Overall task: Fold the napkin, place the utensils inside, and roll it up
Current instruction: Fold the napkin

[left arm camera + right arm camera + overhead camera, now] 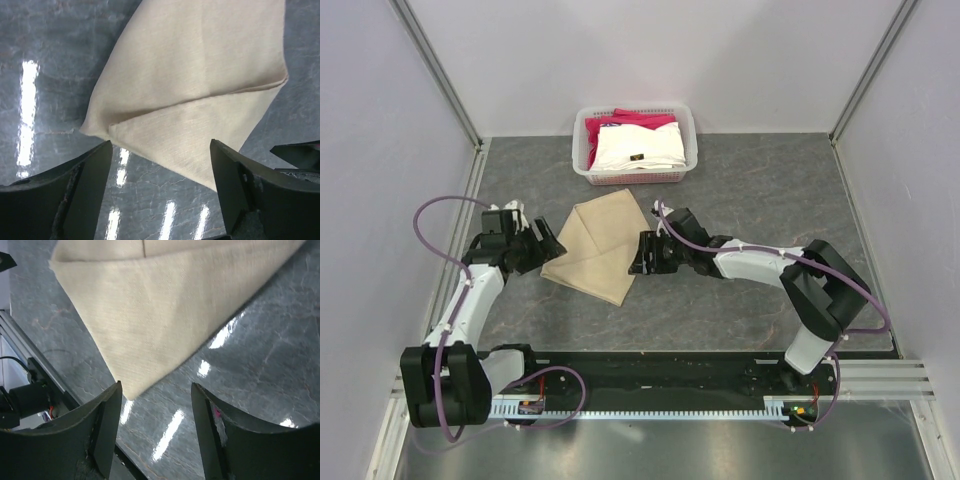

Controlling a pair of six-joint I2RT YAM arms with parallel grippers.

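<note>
Napkin [598,245] lies flat on the grey tabletop [750,190], mid-field, between the two arms. It is folded over on itself, one layer lapping the other, and the layer edges do not line up. The outline is kite-like. One tip points toward the arm bases and the broad end faces the white basket [582,165]. The long axis runs roughly far-to-near, but this is hard to fix because the shape is nearly as wide as it is long. The far corner sits just beside the basket's front wall; I cannot tell whether it touches.

Both wrist views cut the napkin off at the frame top, so each shows only part of it.

In the basket, a white folded cloth [638,148] lies on top. A pink-red folded cloth [620,120] is mostly hidden beneath it, showing only at the back and left edges.

Left fingers [85,190] are spread apart and hold nothing, low at the napkin's left corner. Right fingers [100,430] are likewise spread and hold nothing, at its right edge, with the near tip lying ahead of the gap between them.
</note>
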